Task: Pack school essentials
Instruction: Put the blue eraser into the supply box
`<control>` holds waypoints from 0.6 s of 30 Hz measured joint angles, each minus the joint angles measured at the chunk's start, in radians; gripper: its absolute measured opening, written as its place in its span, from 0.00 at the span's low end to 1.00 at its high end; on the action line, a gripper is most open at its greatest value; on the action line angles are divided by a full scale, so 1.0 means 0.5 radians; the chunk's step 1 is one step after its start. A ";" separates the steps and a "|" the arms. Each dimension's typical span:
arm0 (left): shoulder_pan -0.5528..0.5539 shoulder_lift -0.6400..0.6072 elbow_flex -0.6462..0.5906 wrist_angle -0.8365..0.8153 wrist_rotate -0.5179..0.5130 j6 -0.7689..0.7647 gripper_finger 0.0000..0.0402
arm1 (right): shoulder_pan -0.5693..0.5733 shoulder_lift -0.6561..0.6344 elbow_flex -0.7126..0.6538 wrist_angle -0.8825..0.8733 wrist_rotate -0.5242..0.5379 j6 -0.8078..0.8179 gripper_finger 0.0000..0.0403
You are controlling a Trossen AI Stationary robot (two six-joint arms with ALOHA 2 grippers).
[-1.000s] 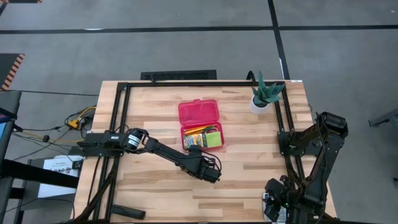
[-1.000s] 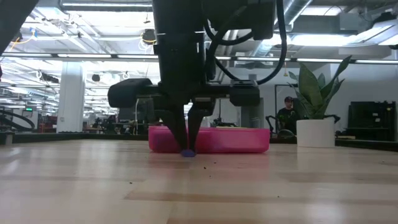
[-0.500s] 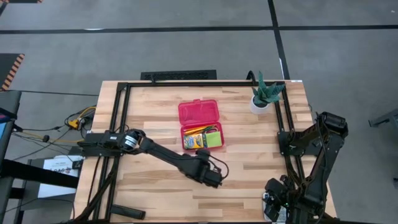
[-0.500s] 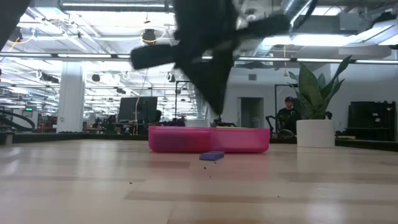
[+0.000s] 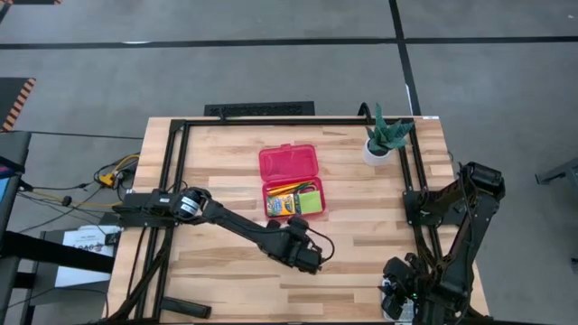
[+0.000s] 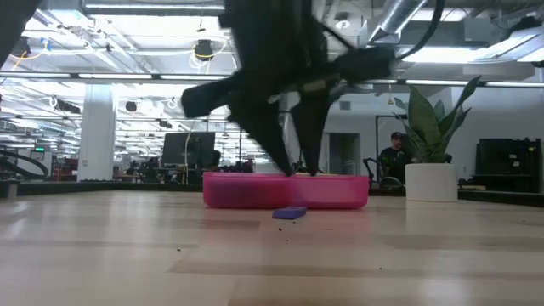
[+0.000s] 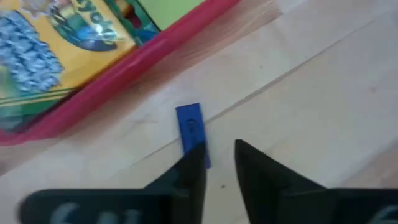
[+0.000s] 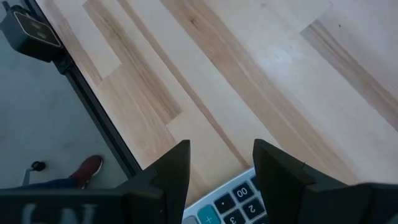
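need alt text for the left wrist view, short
The left gripper hangs open just above a small blue eraser lying on the wooden table, one finger beside the eraser's near end. Beyond it, the pink pencil case holds a yellow-green crayon box and a lime sticky-note pad.

Count on table:
- one open pink plastic pencil case [image 5: 289, 177]
- one yellow-green crayon box [image 7: 53, 53] inside it
- one lime sticky-note pad [image 5: 311, 203] inside it
- one small blue rectangular eraser [image 7: 191, 129] on the wood
- one green plant in white pot [image 5: 383, 138]
- one grey calculator [image 8: 229, 201], partly seen
- two dark robot arms
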 joint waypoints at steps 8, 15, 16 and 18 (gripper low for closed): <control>-0.094 -0.001 -0.226 0.061 -0.259 -0.320 0.48 | 0.000 0.000 0.000 0.028 -0.008 0.001 0.45; -0.159 -0.001 -0.485 0.526 -0.527 -0.390 0.58 | 0.000 0.000 0.000 0.030 -0.016 0.002 0.45; -0.161 -0.003 -0.535 0.626 -0.546 -0.386 0.58 | 0.000 0.000 0.000 0.036 -0.017 0.002 0.45; -0.165 -0.006 -0.655 0.768 -0.600 -0.373 0.58 | 0.000 0.000 0.000 0.055 -0.018 0.002 0.45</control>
